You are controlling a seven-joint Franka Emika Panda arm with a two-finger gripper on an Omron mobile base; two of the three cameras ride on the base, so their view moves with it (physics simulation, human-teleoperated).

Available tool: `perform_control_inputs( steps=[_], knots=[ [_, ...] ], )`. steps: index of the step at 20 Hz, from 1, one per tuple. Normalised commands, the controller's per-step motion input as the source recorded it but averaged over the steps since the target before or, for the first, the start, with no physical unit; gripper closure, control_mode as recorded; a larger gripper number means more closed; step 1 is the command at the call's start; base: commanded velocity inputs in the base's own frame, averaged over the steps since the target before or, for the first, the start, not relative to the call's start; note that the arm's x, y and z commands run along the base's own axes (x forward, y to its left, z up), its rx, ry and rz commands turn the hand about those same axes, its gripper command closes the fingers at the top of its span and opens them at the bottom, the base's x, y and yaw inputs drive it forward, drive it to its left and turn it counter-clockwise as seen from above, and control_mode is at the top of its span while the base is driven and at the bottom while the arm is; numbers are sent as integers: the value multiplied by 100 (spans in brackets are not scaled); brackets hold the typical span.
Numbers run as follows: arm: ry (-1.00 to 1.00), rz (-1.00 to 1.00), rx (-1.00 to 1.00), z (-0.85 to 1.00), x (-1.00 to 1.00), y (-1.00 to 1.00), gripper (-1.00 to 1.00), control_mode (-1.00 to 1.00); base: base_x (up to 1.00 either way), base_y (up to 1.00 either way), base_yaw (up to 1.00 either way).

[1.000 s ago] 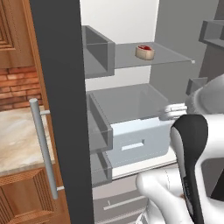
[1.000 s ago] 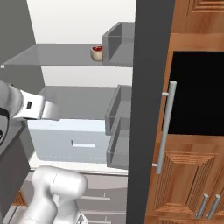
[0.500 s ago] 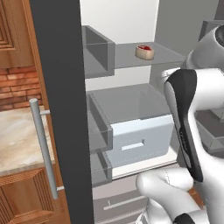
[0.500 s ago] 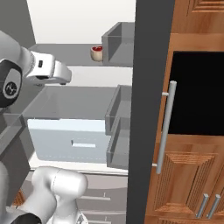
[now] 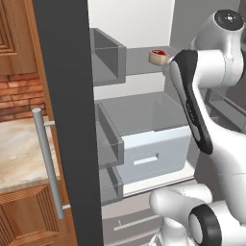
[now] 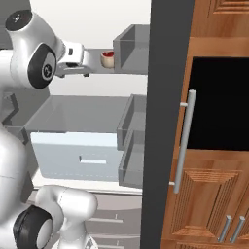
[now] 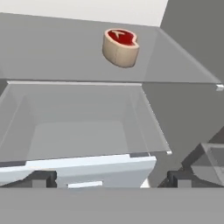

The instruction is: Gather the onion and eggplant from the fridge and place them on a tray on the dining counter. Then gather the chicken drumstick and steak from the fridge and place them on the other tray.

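A: What's different from a second ago?

B: The arm has swung up. A second ago its forearm hung low in front of the drawer; now the hand is raised to the level of the glass shelf [image 7: 52,52] inside the fridge [image 5: 65,120], pointing inward at the steak [image 7: 121,47].

A: And the steak itself?

B: Unmoved. It sits alone on that shelf, a red slab with a pale fat rim, toward the front, above the closed crisper drawer [image 5: 153,153]. In the right base view the steak [image 6: 108,58] lies just beyond the hand, apart from it.

A: The jaws?

B: The gripper [image 7: 111,178] has them spread wide with nothing between; only the 2 dark tips show at the bottom of the hand view, well short of the meat.

A: So which step is this?

B: I'd judge it the approach for the meat half of the task: line up, reach in over the drawer, then close on the steak. No drumstick is visible in these frames.

A: Any brand or writing?

B: None readable, neither on the fridge, the drawer front nor the wooden cabinet [image 6: 214,194] beside it.
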Motion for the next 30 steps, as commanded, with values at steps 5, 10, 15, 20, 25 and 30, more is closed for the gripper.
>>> perform_control_inputs(
  steps=[5,10,15,20,25,30],
  knots=[
    [0,0,0,3,80,-3,-100,-100,0,0,0],
    [0,0,0,0,73,-8,-100,-100,0,0,0],
    [0,0,0,4,61,-19,-100,-100,0,0,0],
    [0,0,0,0,70,-4,-100,-100,0,0,0],
    [0,0,0,0,63,0,-100,-100,0,0,0],
    [3,0,0,0,52,-5,-100,-100,0,0,0]
  ],
)
